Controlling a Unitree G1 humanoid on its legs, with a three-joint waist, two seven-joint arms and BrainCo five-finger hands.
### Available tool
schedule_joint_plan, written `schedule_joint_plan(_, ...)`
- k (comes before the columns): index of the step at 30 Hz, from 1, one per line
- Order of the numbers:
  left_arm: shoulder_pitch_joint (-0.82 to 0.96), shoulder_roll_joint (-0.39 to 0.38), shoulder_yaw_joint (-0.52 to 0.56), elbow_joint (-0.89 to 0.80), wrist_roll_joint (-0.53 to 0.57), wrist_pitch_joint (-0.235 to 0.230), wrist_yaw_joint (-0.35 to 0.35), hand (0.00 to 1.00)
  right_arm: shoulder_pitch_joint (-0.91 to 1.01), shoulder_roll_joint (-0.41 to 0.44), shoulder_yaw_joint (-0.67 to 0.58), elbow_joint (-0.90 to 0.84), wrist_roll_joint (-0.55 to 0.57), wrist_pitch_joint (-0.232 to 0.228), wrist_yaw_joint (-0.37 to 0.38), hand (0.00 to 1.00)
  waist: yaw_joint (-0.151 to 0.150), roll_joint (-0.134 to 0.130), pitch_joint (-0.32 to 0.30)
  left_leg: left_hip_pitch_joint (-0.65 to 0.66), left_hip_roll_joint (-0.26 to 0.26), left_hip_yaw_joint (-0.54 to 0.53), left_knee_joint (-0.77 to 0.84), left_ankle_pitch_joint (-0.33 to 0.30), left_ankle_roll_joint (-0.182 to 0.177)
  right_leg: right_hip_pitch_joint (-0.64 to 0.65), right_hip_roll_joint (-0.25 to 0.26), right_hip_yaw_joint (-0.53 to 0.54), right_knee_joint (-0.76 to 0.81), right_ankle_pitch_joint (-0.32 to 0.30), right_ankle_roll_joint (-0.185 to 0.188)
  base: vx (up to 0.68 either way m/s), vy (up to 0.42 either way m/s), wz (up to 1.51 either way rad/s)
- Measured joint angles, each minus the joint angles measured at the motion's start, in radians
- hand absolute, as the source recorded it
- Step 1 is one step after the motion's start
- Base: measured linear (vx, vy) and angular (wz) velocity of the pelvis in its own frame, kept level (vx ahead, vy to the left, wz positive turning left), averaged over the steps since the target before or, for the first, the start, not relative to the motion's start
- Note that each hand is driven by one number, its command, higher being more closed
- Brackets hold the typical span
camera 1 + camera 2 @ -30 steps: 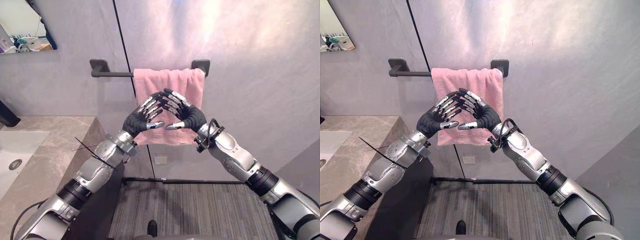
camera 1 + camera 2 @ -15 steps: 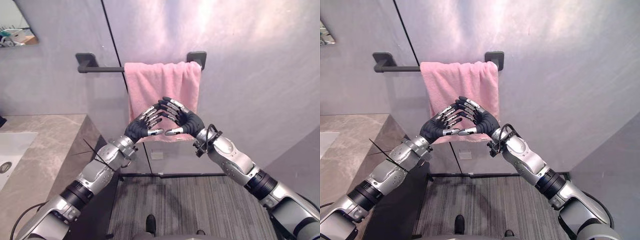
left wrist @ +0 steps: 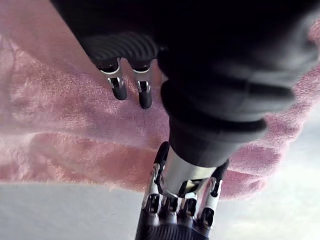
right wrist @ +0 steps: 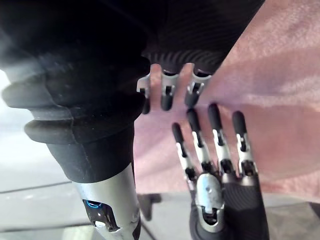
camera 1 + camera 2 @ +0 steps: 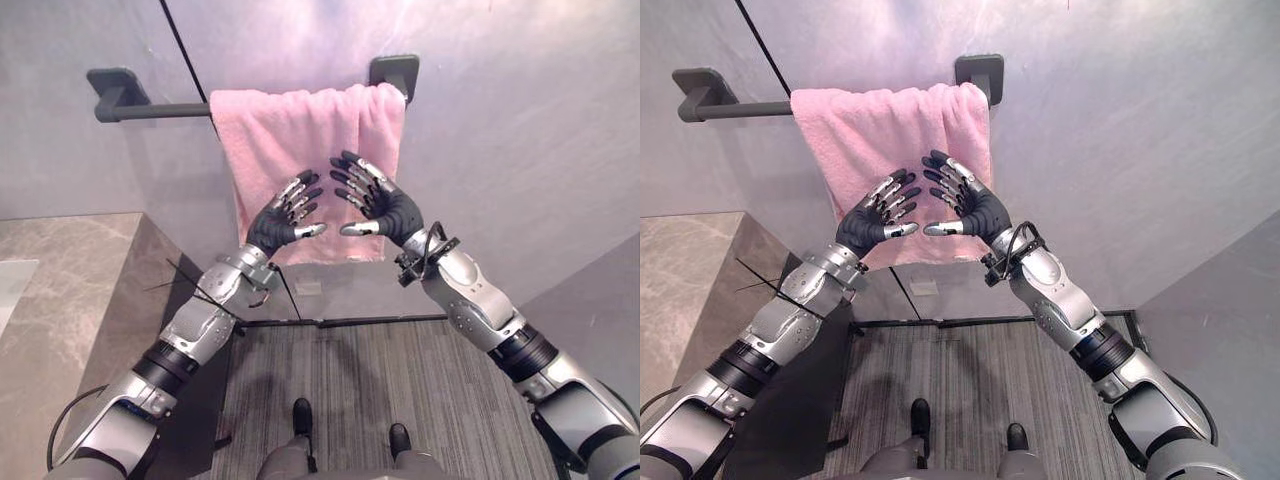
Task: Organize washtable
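Here, a grey wall [image 5: 520, 120] is seen ahead, and the stone washtable [image 5: 70, 290] is set low at the left. On the wall a pink towel [image 5: 290, 125] is draped over a dark towel bar [image 5: 150, 108]. It is gathered toward the bar's right end against the bracket [image 5: 393, 72], so the left stretch of the bar is bare. Its lower edge is not quite level.

The left hand [image 5: 272, 225] and the right hand [image 5: 385, 208] are raised side by side just in front of the towel's lower half. Both are held with fingers straight and spread, thumbs turned toward each other, and nothing is gripped. Whether the fingertips [image 3: 145, 100] rest on the cloth cannot be told.

The step is judged to be the smoothing of the hung towel. It is best done with flat fingers laid lightly on the cloth and drawn downward and outward together. Equal pressure should be kept on both sides, so that the towel is not dragged off the bar or skewed. Wrinkles should be worked from the fold toward the hem, and the hem checked for level.
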Motion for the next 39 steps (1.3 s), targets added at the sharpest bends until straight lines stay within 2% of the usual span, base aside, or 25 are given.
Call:
schedule_joint_plan(3, -0.133, 0.025, 0.109, 0.168, -0.002, 0.001, 0.006, 0.0, -0.063, 0.0, 0.0, 0.039, 0.015, -0.004, 0.005, 0.0, -0.014, 0.002, 0.041, -0.005, 0.001, 0.011, 0.0, 0.003, -0.003, -0.02, 0.002, 0.011, 0.017, 0.0, 0.0, -0.03, -0.031, -0.14)
schedule_joint_plan(6, -0.163, 0.045, 0.119, 0.164, -0.001, -0.003, 0.003, 0.0, -0.063, 0.0, 0.001, 0.063, 0.021, -0.003, 0.005, 0.0, -0.026, 0.006, 0.052, -0.016, 0.001, 0.014, 0.0, 0.003, -0.003, -0.034, -0.001, 0.015, 0.021, 0.0, 0.0, 0.0, -0.01, -0.01)
schedule_joint_plan(15, -0.226, 0.058, 0.142, 0.165, -0.001, -0.004, 0.004, 0.0, -0.061, 0.026, 0.001, 0.062, 0.024, -0.003, 0.01, 0.0, -0.016, 0.007, 0.095, -0.051, 0.004, 0.022, 0.0, 0.007, -0.012, -0.093, 0.001, 0.031, 0.058, 0.001, 0.002, -0.02, -0.02, -0.04)
schedule_joint_plan(26, -0.246, 0.059, 0.236, 0.197, -0.001, -0.02, 0.006, 0.0, -0.006, 0.035, -0.005, 0.062, 0.03, -0.003, 0.009, 0.0, -0.016, 0.008, 0.126, -0.067, 0.001, 0.02, 0.0, 0.016, -0.011, -0.121, 0.001, 0.029, 0.087, 0.002, 0.005, -0.01, -0.038, 0.01)
schedule_joint_plan(30, -0.259, 0.058, 0.248, 0.203, -0.001, -0.02, 0.007, 0.0, 0.012, 0.036, -0.069, 0.061, 0.03, -0.004, 0.005, 0.0, -0.03, 0.009, 0.128, -0.082, -0.001, -0.004, 0.0, 0.014, -0.007, -0.124, 0.0, 0.008, 0.088, 0.0, 0.002, 0.0, -0.049, 0.13)
schedule_joint_plan(34, -0.266, 0.056, 0.255, 0.209, -0.001, -0.02, 0.007, 0.0, 0.012, 0.035, -0.142, 0.067, 0.052, -0.01, -0.005, 0.0, -0.027, 0.01, 0.13, -0.09, -0.001, -0.013, 0.0, 0.015, -0.009, -0.137, 0.001, 0.002, 0.105, 0.0, 0.008, 0.01, -0.054, 0.05)
schedule_joint_plan(39, -0.261, -0.012, 0.33, 0.218, -0.001, -0.022, 0.007, 0.0, 0.002, 0.028, -0.248, 0.151, 0.1, -0.038, -0.051, 0.0, -0.025, 0.017, 0.137, -0.088, -0.001, -0.035, 0.0, 0.015, -0.009, -0.138, 0.002, -0.017, 0.131, -0.016, 0.006, 0.02, -0.055, 0.1)
